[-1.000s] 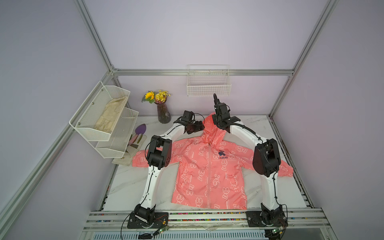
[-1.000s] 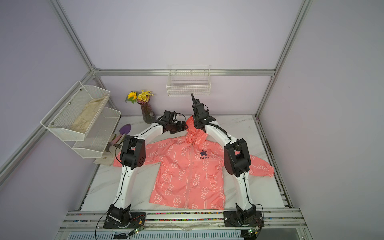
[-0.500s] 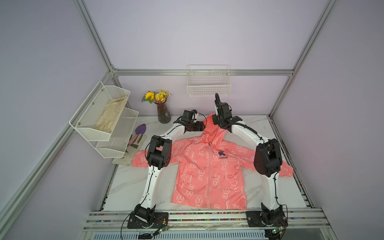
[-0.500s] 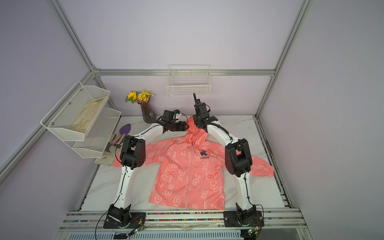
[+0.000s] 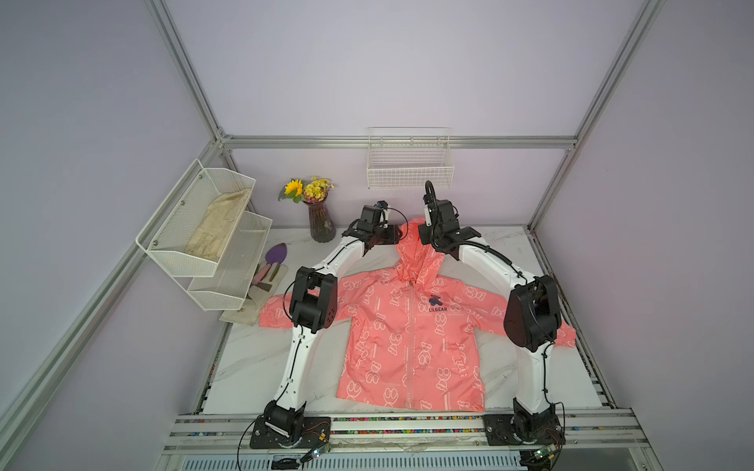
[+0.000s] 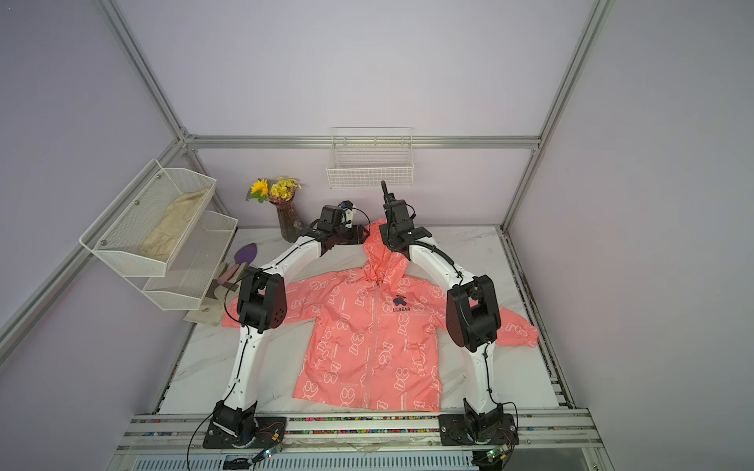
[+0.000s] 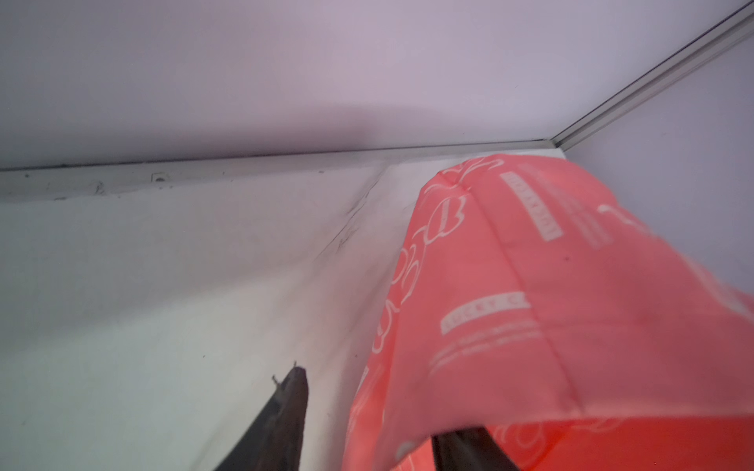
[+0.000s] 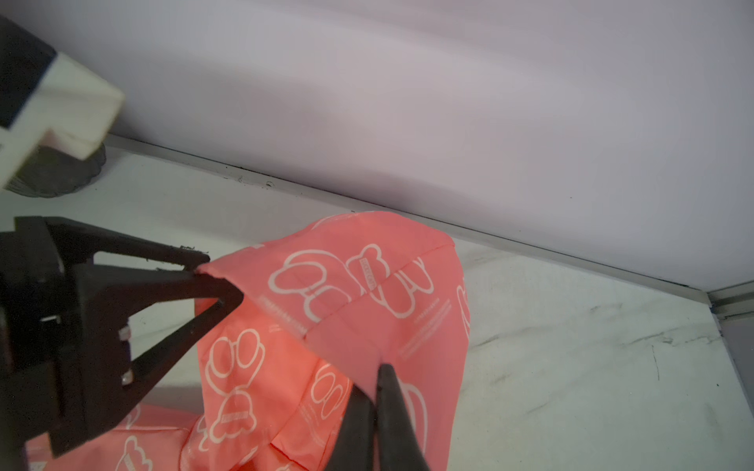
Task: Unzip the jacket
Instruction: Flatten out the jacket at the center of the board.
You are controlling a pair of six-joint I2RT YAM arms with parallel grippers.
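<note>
Right pincer point(image 8: 378, 369) clamped on jacket point(image 5: 410, 334) hood, left pincer point(image 8: 224, 275) part-open at hood edge, both arms stretched forward

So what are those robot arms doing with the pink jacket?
They are meant to unzip the jacket. It lies flat on the table, and its zipper looks closed. Both arms reach to the hood at the far end. The right gripper is pinched shut on the hood's fabric and holds it up a bit. The left gripper has its jaws apart around the hood's edge. Neither gripper is at the zipper.
</note>
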